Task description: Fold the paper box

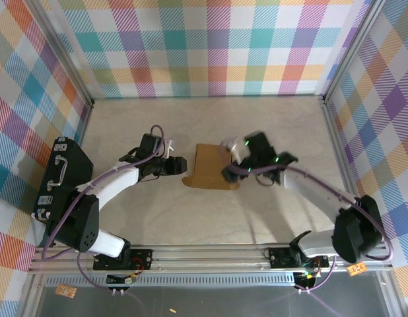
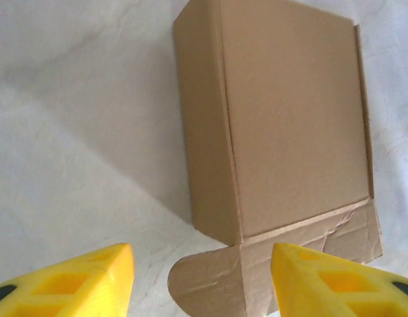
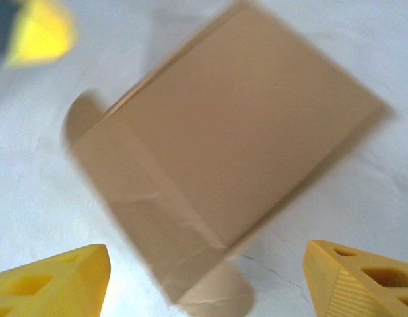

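A: Pale bench (image 1: 210, 125), paper box (image 1: 210, 166) lies in the middle?
B: Yes. Left tool (image 1: 180, 165) half open beside its left edge, right tool (image 1: 231, 162) wide at its right edge; both grip nothing. Room lies far.

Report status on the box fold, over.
Left gripper open, just left of box. Right gripper open at its right edge, contact unclear. Box body formed, near flaps untucked. Black case far left, not in the way.
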{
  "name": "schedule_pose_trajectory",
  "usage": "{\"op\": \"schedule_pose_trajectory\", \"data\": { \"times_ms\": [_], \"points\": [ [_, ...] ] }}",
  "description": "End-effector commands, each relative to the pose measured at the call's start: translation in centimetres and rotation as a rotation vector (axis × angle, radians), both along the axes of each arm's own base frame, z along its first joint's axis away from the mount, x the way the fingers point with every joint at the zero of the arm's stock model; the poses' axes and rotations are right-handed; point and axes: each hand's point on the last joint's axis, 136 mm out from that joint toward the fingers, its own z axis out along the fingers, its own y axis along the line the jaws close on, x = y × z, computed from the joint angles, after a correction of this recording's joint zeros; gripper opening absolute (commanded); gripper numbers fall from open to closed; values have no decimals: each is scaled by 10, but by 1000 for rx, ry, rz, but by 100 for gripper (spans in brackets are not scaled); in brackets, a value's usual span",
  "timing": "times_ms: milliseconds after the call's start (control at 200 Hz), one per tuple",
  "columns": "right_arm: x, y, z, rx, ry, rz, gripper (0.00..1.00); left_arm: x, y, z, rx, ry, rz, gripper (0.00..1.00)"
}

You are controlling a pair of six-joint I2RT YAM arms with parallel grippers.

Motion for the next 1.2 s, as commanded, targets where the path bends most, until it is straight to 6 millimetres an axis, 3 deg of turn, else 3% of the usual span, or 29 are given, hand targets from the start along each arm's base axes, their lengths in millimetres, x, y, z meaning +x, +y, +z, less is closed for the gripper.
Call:
{"op": "schedule_pose_trajectory", "data": {
  "times_ms": [0, 100, 305, 330, 470, 640, 755, 1020, 1195],
  "points": [
    [-22, 13, -22, -303, -376, 387, 78, 2, 6, 16, -132, -6, 68, 55],
    [-16, 39, -32, -362, -581, 448, 74, 13, 18, 30, -176, -38, 155, 57],
    [10, 77, -58, -597, -1010, 550, 76, 21, 26, 25, -226, 16, 198, 56],
    [15, 82, -54, -603, -1068, 532, 77, 21, 28, 23, -227, 17, 208, 56],
    [30, 97, -72, -706, -1189, 559, 78, 22, 31, 20, -232, 13, 217, 56],
    [41, 111, -74, -759, -1329, 540, 61, 23, 38, 12, -198, 30, 228, 54],
    [42, 114, -71, -746, -1351, 519, 43, 24, 43, 13, -176, 13, 242, 53],
    [40, 112, -54, -670, -1236, 488, 31, 30, 52, 17, -125, -20, 267, 53],
    [38, 111, -33, -629, -1163, 478, 17, 37, 61, 32, -58, -171, 243, 52]
  ]
}}
